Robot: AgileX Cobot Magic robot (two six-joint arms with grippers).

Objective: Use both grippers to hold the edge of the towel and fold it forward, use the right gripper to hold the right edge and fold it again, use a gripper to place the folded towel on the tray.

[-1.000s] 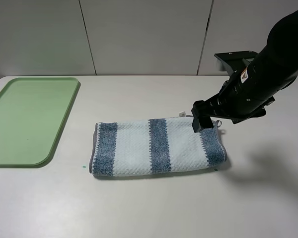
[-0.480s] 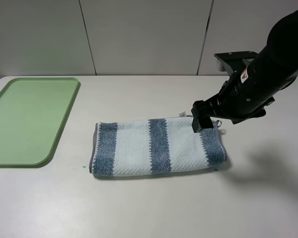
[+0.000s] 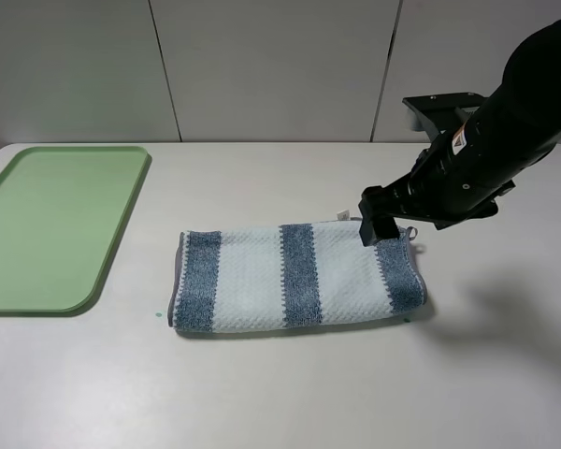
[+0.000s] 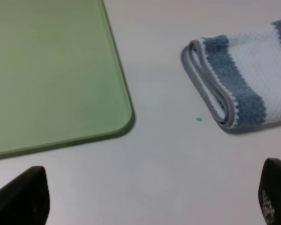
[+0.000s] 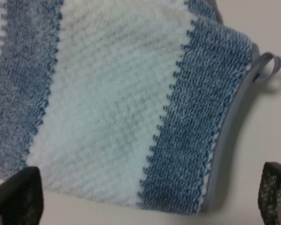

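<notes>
Right gripper (image 3: 376, 229) has barely moved in the last second, its jaws spread wide and empty above the far right corner of the towel (image 3: 299, 276). That towel lies folded once, a long strip on the counter (image 3: 290, 393). Its right edge (image 5: 227, 136) is ungrasped, so the second fold seems not yet begun. Left gripper (image 4: 147, 201), equally wide and empty, hangs in front of the gap between towel and tray (image 3: 56, 224).

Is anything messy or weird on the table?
Just one small thing: a tiny green speck sits on the table beside the towel's end nearest the tray. Nothing looks spilled or broken.
</notes>
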